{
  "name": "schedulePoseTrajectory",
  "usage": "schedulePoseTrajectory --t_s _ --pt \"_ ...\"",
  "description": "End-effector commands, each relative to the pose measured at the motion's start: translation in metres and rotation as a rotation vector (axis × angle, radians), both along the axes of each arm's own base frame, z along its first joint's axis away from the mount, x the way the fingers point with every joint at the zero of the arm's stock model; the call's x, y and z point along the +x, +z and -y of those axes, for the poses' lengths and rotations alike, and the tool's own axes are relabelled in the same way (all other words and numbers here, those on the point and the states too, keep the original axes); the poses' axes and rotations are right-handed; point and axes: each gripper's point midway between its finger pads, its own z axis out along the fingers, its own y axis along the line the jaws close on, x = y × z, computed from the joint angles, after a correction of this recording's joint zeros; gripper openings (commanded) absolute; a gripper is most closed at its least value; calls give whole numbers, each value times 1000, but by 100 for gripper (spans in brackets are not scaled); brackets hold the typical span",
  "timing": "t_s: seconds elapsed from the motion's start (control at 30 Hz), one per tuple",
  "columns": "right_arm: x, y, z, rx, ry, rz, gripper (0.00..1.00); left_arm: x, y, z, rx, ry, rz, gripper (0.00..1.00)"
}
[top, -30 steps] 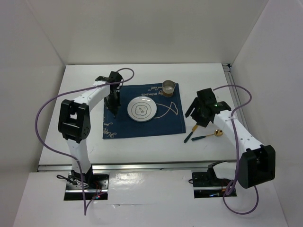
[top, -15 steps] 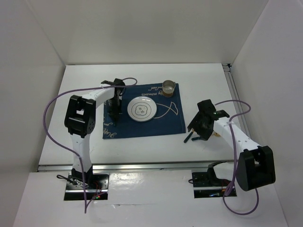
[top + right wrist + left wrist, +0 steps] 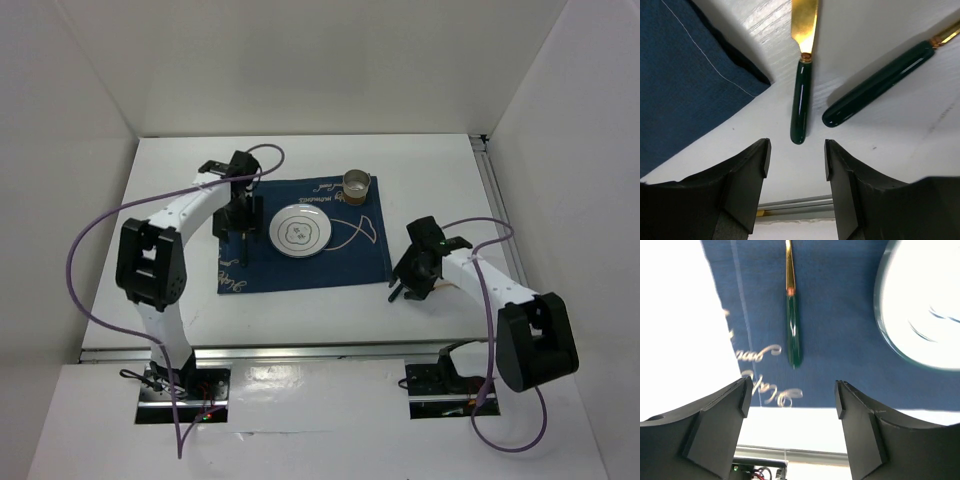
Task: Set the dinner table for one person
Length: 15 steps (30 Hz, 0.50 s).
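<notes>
- Two pieces of cutlery lie nearest, on the bare dinner table [image 3: 420, 165] just right of the blue mat [image 3: 300, 265]: a knife [image 3: 801, 100] with a gold blade and green handle, and a second green handle [image 3: 875, 85] angled beside it, its head out of view.
- The right gripper [image 3: 796, 150] has dropped from its higher position a second ago. Its fingers now stand apart on either side of the knife's handle end and have not closed on it. Judging by that, the knife is the next piece to be collected.
- Further back, the left gripper [image 3: 792, 387] was pinched shut a moment ago and has now sprung wide, with nothing between its fingers.
- A green-handled utensil [image 3: 792, 315] lies flat on the mat directly below it, just left of the plate and not touching it. That piece looks delivered, so the left side of the setting is done.
- The plate [image 3: 299, 231] sits mid-mat and holds nothing; only a drawn pattern shows on it.
- Farthest, the cup [image 3: 356, 184] stands upright at the mat's far right corner. Nothing shows inside, though it is too small to be sure.
</notes>
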Motion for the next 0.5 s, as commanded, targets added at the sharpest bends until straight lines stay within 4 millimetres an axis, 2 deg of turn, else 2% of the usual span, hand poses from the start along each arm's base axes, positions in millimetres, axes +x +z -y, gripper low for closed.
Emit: schedulePoseTrajectory --t_s 0.0,0.17,0.27,0.3,0.37,0.43,0.47 --pt "7 -11 -14 15 22 1 58 0 53 1 -32 17 117 84" --pt "8 -25 -13 -52 14 -29 57 0 63 1 -36 17 130 84" --pt "7 -29 -10 -84 -16 -48 47 0 63 1 -36 17 130 84" --pt "9 -28 -9 -100 -32 -30 38 -2 60 0 -34 17 121 84" --pt "7 -22 -2 -124 -69 -20 29 -2 66 0 -45 17 157 84" --pt "10 -7 0 -124 -86 26 17 -2 70 -1 -43 30 179 84" --pt "17 2 -2 -114 -77 58 14 -4 70 -2 -43 30 178 84"
